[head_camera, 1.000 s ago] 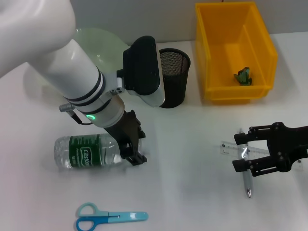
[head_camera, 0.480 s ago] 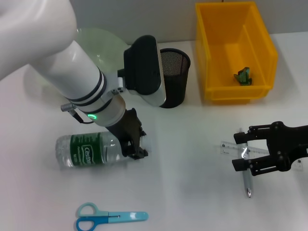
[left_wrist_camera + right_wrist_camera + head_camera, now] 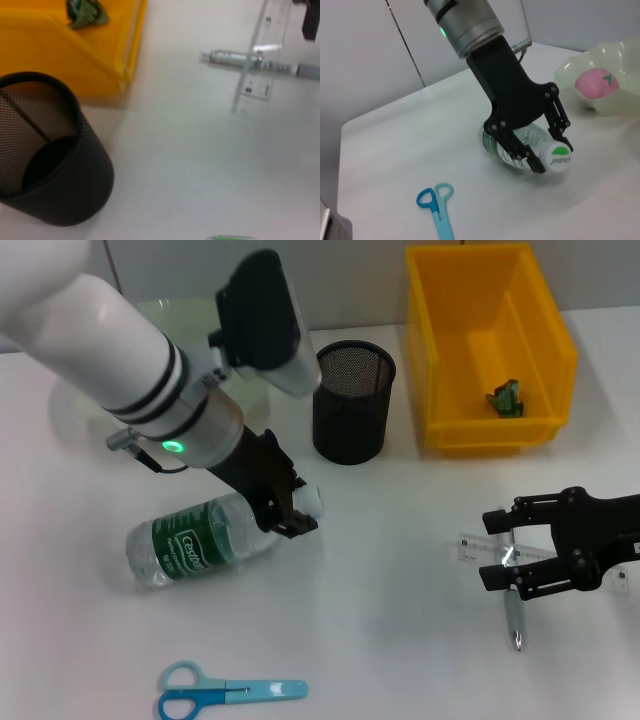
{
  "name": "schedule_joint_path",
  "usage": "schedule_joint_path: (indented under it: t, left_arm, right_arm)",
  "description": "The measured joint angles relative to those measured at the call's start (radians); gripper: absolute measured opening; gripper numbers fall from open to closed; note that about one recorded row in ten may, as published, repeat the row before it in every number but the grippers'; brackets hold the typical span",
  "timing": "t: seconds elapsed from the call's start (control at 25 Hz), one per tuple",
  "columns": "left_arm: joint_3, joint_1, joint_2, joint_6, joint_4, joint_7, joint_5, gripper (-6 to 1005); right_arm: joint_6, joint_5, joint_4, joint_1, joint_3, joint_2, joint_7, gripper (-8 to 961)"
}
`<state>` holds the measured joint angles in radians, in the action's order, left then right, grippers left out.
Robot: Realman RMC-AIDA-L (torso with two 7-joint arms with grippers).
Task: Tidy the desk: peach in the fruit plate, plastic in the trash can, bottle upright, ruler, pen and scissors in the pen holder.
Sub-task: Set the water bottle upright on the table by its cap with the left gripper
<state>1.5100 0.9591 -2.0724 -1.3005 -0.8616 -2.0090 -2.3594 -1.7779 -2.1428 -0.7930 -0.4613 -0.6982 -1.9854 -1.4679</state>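
Observation:
My left gripper (image 3: 292, 508) is shut on the neck of the clear green-labelled bottle (image 3: 195, 545), which slants with its white cap (image 3: 559, 158) raised and its base on the table. My right gripper (image 3: 512, 552) hovers open over the clear ruler (image 3: 480, 545) and the grey pen (image 3: 514, 618), which cross each other. Blue scissors (image 3: 230, 690) lie at the front left. The black mesh pen holder (image 3: 350, 418) stands behind the bottle. Green plastic (image 3: 505, 398) lies in the yellow trash can (image 3: 545, 335). The pink peach (image 3: 594, 82) rests in the pale fruit plate (image 3: 620, 52).
My left arm's white body covers much of the fruit plate (image 3: 165, 315) in the head view. The pen holder stands close to the yellow bin's left wall. Open table lies between the bottle and the ruler.
My left gripper has risen, lifting the bottle's cap end so the bottle slants. The right gripper has barely moved.

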Motion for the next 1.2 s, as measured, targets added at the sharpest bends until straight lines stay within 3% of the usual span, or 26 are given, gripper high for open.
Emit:
schedule_joint_path:
  t: [0.28, 0.48, 0.88, 1.2]
  left_arm:
    - [-0.103, -0.022, 0.003, -0.037, -0.05, 0.007, 0.0, 432]
    - [-0.129, -0.023, 0.003, -0.047, -0.053, 0.009, 0.0, 432]
    - [-0.317, -0.053, 0.006, -0.155, -0.115, 0.041, 0.007, 432]
    - [-0.403, -0.094, 0.008, -0.201, -0.153, 0.057, 0.038, 432]
  right_arm:
    - [0.0, 0.0, 0.0, -0.004, 0.004, 0.002, 0.0, 796]
    - [0.0, 0.0, -0.004, -0.005, 0.006, 0.002, -0.001, 795]
    - [0.0, 0.0, -0.001, -0.01, 0.006, 0.005, -0.005, 796]
    - [0.0, 0.004, -0.005, -0.01, 0.008, 0.005, -0.007, 796]
